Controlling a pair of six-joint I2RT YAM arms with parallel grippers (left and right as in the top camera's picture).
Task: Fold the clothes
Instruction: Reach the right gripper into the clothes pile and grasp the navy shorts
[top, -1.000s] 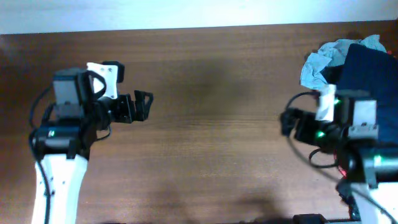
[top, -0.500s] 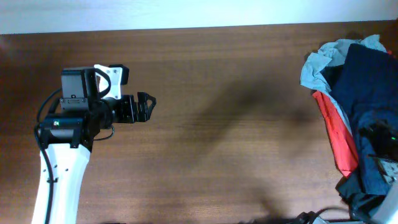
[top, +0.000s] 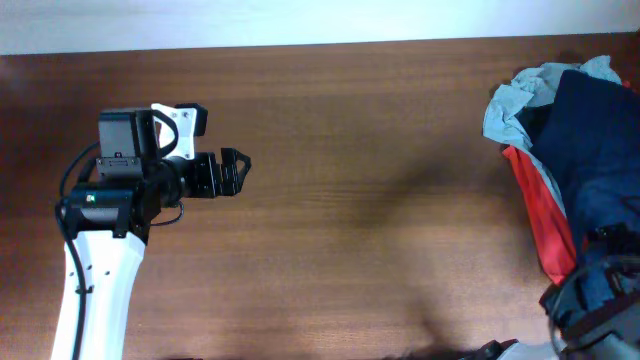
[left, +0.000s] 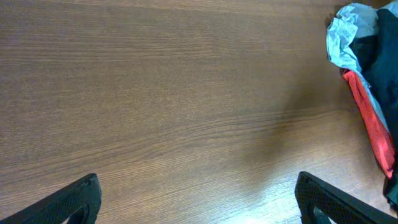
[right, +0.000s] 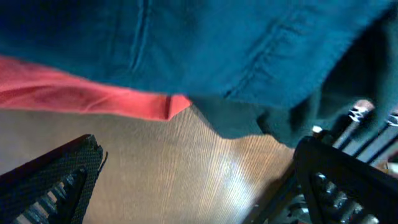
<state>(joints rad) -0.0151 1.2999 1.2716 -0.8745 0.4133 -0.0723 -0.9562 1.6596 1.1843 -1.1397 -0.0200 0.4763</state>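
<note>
Left pincer (top: 235, 172), right pincer (right: 199, 177) released, empty; red shirt (top: 535, 210) and grey shirt (top: 510, 100) crowd navy shorts (top: 600, 125)

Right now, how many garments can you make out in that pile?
4: light grey shirt at the far end, navy shorts on top, dark green garment under them, red shirt along the inner edge. More may be hidden.

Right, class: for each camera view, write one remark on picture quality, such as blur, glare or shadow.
Overhead: even light, a soft shadow on the table, blur at the lower right corner. Left wrist: sharp wood grain, a pale glare patch near the bottom edge. Right wrist: the navy shorts and red shirt are close and soft; glare streaks the wood.
</note>
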